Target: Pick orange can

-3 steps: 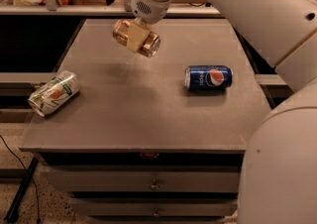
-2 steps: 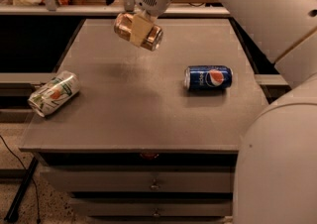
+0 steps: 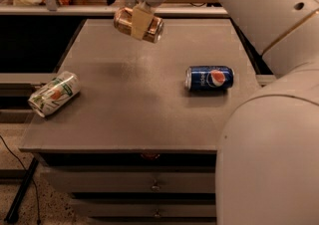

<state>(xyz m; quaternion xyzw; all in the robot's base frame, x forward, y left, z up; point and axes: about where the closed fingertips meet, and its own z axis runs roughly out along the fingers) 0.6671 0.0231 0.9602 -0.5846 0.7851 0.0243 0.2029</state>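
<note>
gripper (image 3: 140,24): above the far edge of the bench (image 3: 124,119), left of centre; pinching the orange can across its middle
orange can (image 3: 153,30): in the air, clear of the top, sideways in the grip, both ends sticking out
step: lift, looks nearly complete
do it well: steady squeeze, rise straight, no wrist twist; thin wall could slip or dent
blue can (image 3: 210,78): on its side near the right edge, well apart
white-green can (image 3: 54,93): on its side at the left edge, well apart

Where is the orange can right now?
In the camera view, the orange can is clamped sideways in the gripper, held above the far side of the table, up-left of the blue Pepsi can and far from the white-green can.
</note>
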